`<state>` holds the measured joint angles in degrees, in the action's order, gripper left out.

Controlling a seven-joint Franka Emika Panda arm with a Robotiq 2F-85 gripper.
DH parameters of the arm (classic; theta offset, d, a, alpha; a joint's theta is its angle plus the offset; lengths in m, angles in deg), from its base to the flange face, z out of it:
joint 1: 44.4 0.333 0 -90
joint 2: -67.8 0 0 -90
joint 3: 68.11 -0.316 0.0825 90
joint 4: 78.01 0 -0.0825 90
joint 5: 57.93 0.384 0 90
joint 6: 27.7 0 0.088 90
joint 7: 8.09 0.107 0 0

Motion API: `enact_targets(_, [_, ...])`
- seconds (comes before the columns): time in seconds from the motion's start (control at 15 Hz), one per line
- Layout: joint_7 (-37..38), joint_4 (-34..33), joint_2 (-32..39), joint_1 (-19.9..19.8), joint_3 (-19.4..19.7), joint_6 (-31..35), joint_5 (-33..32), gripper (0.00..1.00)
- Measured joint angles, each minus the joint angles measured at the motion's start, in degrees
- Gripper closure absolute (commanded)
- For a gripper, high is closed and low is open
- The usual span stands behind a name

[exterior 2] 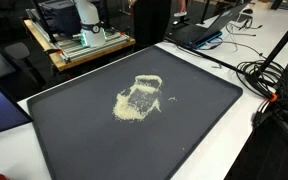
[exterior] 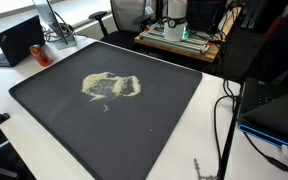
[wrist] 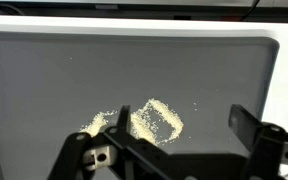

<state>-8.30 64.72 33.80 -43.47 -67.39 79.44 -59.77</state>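
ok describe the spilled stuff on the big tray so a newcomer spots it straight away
Find the large dark grey tray that covers most of the white table. Near its middle lies a flat patch of pale yellow grains, spread in a rough ring. It is the only light thing on the dark surface.
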Motion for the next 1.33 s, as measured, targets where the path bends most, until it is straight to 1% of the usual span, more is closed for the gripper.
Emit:
enact_targets(1.0, [-0.2,0.0,0.0,0.1,0.0,0.0,0.1,0.00])
enact_targets(1.13, [-1.7,-0.3,-0.1,0.8,0.1,-0.5,1.8,0.00])
enact_targets(1.33, [-5.6,-2.1,-0.9,3.1,1.1,-4.0,8.5,0.00])
